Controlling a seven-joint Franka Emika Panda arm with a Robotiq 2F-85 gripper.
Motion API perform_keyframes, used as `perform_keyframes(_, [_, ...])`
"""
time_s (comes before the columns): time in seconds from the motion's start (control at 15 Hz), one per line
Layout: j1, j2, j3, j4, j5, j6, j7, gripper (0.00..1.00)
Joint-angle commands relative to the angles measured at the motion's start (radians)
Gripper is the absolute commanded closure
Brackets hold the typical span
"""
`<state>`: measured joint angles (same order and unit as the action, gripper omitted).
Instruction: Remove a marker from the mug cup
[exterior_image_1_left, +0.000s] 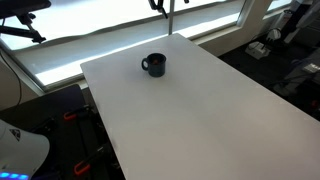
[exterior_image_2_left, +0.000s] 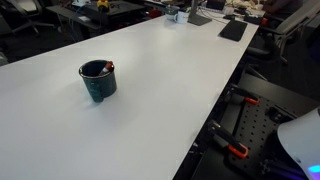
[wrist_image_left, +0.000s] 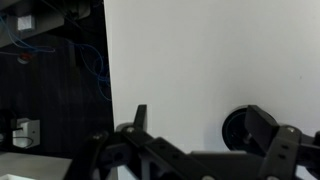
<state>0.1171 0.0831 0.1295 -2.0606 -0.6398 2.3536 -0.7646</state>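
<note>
1. The big white flat bench (exterior_image_1_left: 200, 110) is pretty much bare apart from one small dark round mug cup (exterior_image_1_left: 153, 65) with a side handle. It stands upright, toward the window end in that exterior view.
2. In an exterior view the mug cup (exterior_image_2_left: 98, 81) sits well in from the bench (exterior_image_2_left: 170, 90) edges, with nothing touching it.
3. The slim dark marker (exterior_image_2_left: 109, 67): all I can make out is a tiny bit with a reddish tint at the mug cup's rim, so it looks to be in the cup. It's honestly too small to say more about how it leans.
4. The end effector (wrist_image_left: 200, 118) only shows up properly in the wrist view, as a black shape along the bottom edge. Its fingers (wrist_image_left: 140, 118) stand wide apart with white bench and part of the mug cup between them, and they grip nothing.
5. In the same wrist view the mug cup (wrist_image_left: 233, 130) peeks out low on the right, partly hidden behind the wider finger. It's off to one side, only partly between the fingers.
6. Left of the bench in the wrist view it's dark floor with a tangle of blue cables (wrist_image_left: 95, 70).
7. Some dark flat items (exterior_image_2_left: 232, 30) lie at the far end of the bench, well apart from the cup.
</note>
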Motion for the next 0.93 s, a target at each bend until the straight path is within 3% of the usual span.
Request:
perform_keyframes(0.0, [0.002,0.001,-0.001,-0.004,0.004,0.003,-0.016,0.00])
perform_keyframes(0.2, [0.002,0.003,-0.001,-0.005,0.004,0.007,-0.021,0.00])
perform_keyframes(0.53, [-0.036,0.062,0.020,0.001,0.329,0.210,-0.452,0.00])
perform_keyframes(0.8, [-0.067,0.113,0.073,0.002,0.648,0.169,-0.780,0.00])
perform_keyframes(0.87, [-0.064,0.122,0.067,0.003,0.657,0.134,-0.781,0.00])
